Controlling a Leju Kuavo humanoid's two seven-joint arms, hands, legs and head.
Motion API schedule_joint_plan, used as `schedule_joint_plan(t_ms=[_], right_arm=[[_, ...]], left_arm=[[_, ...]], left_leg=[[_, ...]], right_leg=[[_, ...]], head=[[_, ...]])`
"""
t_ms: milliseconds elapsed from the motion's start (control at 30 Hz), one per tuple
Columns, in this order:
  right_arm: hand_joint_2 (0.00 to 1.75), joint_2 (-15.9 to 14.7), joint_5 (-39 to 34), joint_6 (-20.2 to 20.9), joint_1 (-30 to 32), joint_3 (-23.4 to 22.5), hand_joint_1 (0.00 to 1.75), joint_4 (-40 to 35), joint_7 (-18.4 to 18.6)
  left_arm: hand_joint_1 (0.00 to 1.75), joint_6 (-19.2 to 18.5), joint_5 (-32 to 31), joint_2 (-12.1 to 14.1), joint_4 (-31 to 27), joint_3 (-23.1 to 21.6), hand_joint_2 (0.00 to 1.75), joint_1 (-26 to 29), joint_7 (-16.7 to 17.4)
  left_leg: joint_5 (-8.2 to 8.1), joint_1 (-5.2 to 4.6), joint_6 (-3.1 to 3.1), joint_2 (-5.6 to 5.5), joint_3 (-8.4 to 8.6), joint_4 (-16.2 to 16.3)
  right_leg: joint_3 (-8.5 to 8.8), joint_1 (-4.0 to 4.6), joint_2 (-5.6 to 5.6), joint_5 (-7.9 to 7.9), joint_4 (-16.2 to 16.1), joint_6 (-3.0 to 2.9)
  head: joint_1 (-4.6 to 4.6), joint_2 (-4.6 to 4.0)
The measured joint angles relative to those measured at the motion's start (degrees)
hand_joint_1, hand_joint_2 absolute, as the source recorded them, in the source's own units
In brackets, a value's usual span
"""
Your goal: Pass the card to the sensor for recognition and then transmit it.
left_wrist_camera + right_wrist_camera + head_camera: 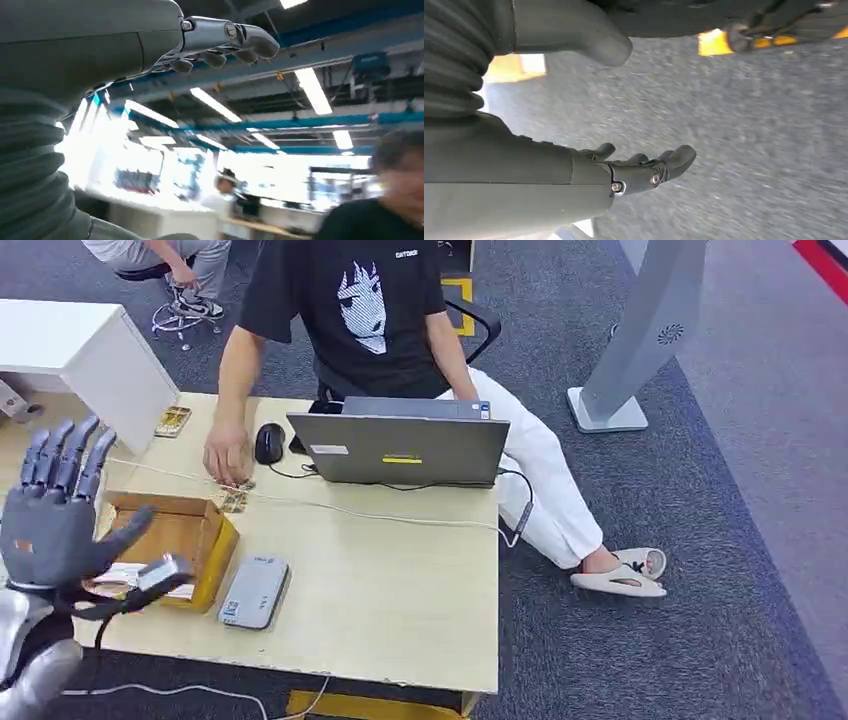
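A light wooden table [400, 580] stands on grey carpet [700, 570], with a white cabinet [90, 355] at its far left. The left hand [55, 515] is raised at the near left with fingers spread, holding nothing. Just behind it sits a cardboard box [190, 535] with white cards [125, 575] inside. Right of the box lies the grey sensor [255, 592]. Farther back a person [350, 310] sits behind a laptop [400, 448]. The right hand [639, 167] hangs over carpet, fingers loosely extended, empty.

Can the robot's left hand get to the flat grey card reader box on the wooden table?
Probably yes. The left hand is raised, fingers spread, above the open cardboard box, and the flat grey card reader lies just beside that box with nothing on top.
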Motion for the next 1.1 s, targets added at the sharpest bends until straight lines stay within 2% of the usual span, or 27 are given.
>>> schedule_joint_plan(t_ms=[33, 67, 100, 200, 267, 333, 400, 433, 500, 567, 667, 700, 733, 833, 900, 967, 1000, 1100], right_arm=[[1.75, -0.2, -0.5, -0.2, 0.8, 0.5, 0.0, -1.0, 0.7], [1.75, -0.4, -1.2, -0.7, 1.4, 1.4, 0.0, -2.7, 1.7], [1.75, -0.6, -1.6, -1.1, 2.1, 1.9, 0.0, -4.1, 2.2], [1.75, -1.0, -2.8, -2.7, 4.7, 3.7, 0.0, -8.7, 3.6], [1.75, -1.4, -3.6, -3.4, 6.3, 5.0, 0.0, -11.5, 5.1], [1.75, -1.7, -3.9, -4.0, 7.6, 6.0, 0.0, -13.8, 6.2], [1.75, -1.8, -3.9, -4.5, 8.5, 6.5, 0.0, -15.9, 7.1], [1.75, -1.9, -3.5, -4.5, 8.9, 6.9, 0.0, -16.9, 7.6], [1.75, -2.0, -2.9, -4.8, 9.7, 7.3, 0.0, -18.6, 8.1], [1.75, -2.0, -1.5, -4.5, 10.3, 7.3, 0.0, -20.0, 8.9], [1.75, -2.0, -0.1, -3.7, 10.6, 7.3, 0.0, -21.2, 9.4], [1.75, -2.0, 0.7, -3.2, 10.7, 7.2, 0.0, -21.5, 9.4], [1.75, -2.0, 1.5, -2.7, 10.7, 7.1, 0.0, -21.6, 9.2], [1.75, -1.9, 4.7, -0.5, 10.7, 6.5, 0.0, -21.8, 7.9], [1.75, -1.6, 7.1, 1.0, 10.6, 5.5, 0.0, -21.6, 6.4], [1.75, -1.1, 8.8, 1.9, 10.1, 4.2, 0.0, -20.7, 4.9], [1.75, -1.0, 9.2, 2.2, 9.8, 3.8, 0.0, -20.4, 4.6], [1.75, -0.5, 9.3, 2.3, 9.6, 2.9, 0.0, -19.8, 4.3]], left_arm=[[0.0, 0.2, 2.8, -1.8, -2.1, 0.8, 1.75, 1.8, -3.1], [0.0, 0.3, 6.7, -4.7, -4.5, 2.1, 1.75, 3.4, -8.0], [0.0, 0.4, 8.7, -7.2, -6.6, 3.5, 1.75, 5.1, -11.1], [0.0, 0.5, 16.8, -16.5, -13.8, 9.1, 1.75, 12.7, -21.0], [0.0, 0.3, 24.4, -23.3, -18.2, 13.4, 1.75, 16.8, -26.9], [0.0, -3.1, 30.2, -30.0, -21.5, 18.3, 1.75, 19.3, -30.6], [0.0, -7.4, 36.2, -36.1, -23.7, 23.8, 1.75, 20.3, -31.7], [0.0, -7.7, 38.8, -38.4, -24.6, 26.4, 1.75, 20.9, -31.6], [0.0, -7.2, 42.0, -41.9, -25.4, 29.6, 1.75, 22.5, -29.6], [0.0, -5.1, 46.0, -44.5, -26.0, 30.4, 1.75, 24.4, -27.0], [0.0, -3.4, 51.6, -46.9, -26.1, 30.7, 1.75, 25.8, -25.3], [0.0, -2.5, 54.0, -47.5, -26.1, 30.8, 1.75, 26.2, -23.8], [0.0, -1.3, 54.3, -48.0, -25.9, 31.1, 1.75, 26.4, -21.1], [0.0, 0.3, 49.2, -49.2, -22.9, 35.2, 1.75, 24.5, -7.9], [0.0, 0.6, 48.0, -49.7, -18.5, 40.1, 1.75, 22.6, 1.5], [0.0, 0.7, 42.7, -50.1, -12.9, 44.6, 1.75, 19.9, 8.7], [0.0, 0.7, 40.6, -50.4, -10.7, 46.5, 1.75, 19.1, 10.2], [0.0, 0.7, 38.9, -50.8, -6.8, 50.1, 1.75, 17.6, 11.4]], left_leg=[[-0.01, 0.0, 0.01, 0.0, -0.02, 0.0], [-0.03, 0.0, 0.04, -0.01, -0.07, 0.0], [-0.06, -0.02, 0.08, -0.02, -0.08, 0.0], [-0.28, -0.09, 0.06, 0.2, 0.09, 0.0], [-0.28, -0.1, 0.08, 0.14, 0.05, 0.0], [-0.32, -0.1, 0.15, 0.03, 0.07, 0.0], [-0.33, -0.1, 0.16, -0.05, 0.08, 0.0], [-0.34, -0.11, 0.17, -0.04, 0.13, 0.0], [-0.34, -0.1, 0.16, -0.03, 0.16, 0.0], [-0.33, -0.1, 0.16, -0.06, 0.2, 0.0], [-0.33, -0.09, 0.16, -0.15, 0.21, 0.0], [-0.33, -0.09, 0.16, -0.16, 0.23, 0.0], [-0.33, -0.09, 0.16, -0.16, 0.25, 0.0], [-0.32, -0.1, 0.17, -0.24, 0.29, 0.0], [-0.33, -0.1, 0.16, -0.24, 0.35, 0.0], [-0.3, -0.09, 0.13, -0.24, 0.35, 0.0], [-0.3, -0.04, 0.13, -0.23, 0.38, 0.0], [-0.3, -0.05, 0.13, -0.27, 0.4, 0.0]], right_leg=[[0.02, 0.0, -0.01, 0.0, 0.0, 0.0], [0.04, 0.0, -0.03, -0.01, 0.0, 0.01], [0.06, -0.02, -0.03, -0.03, -0.1, 0.04], [0.1, -0.07, 0.12, -0.13, -0.1, 0.13], [0.13, -0.09, 0.06, -0.18, -0.1, 0.21], [0.18, -0.1, -0.07, -0.24, -0.1, 0.3], [0.24, -0.1, -0.15, -0.26, -0.1, 0.31], [0.25, -0.1, -0.14, -0.27, -0.1, 0.31], [0.27, -0.09, -0.13, -0.27, -0.1, 0.31], [0.21, -0.08, -0.15, -0.28, -0.1, 0.3], [0.31, -0.08, -0.23, -0.29, -0.1, 0.29], [0.39, -0.08, -0.24, -0.29, -0.1, 0.29], [0.42, -0.08, -0.24, -0.29, -0.1, 0.29], [0.49, -0.08, -0.31, -0.3, -0.1, 0.29], [0.5, -0.09, -0.29, -0.3, -0.1, 0.29], [0.52, -0.07, -0.29, -0.3, -0.1, 0.29], [0.49, -0.04, -0.27, -0.31, -0.1, 0.27], [0.48, -0.05, -0.31, -0.34, -0.1, 0.31]], head=[[0.0, 0.0], [0.0, 0.0], [0.02, 0.0], [-0.09, 0.0], [-0.07, 0.0], [-0.09, 0.0], [-0.02, 0.0], [0.0, 0.0], [-0.09, 0.0], [-0.04, 0.0], [-0.06, 0.0], [-0.05, 0.0], [-0.07, 0.0], [-0.04, 0.0], [-0.09, 0.0], [-0.13, 0.0], [-0.13, 0.0], [-0.15, 0.0]])
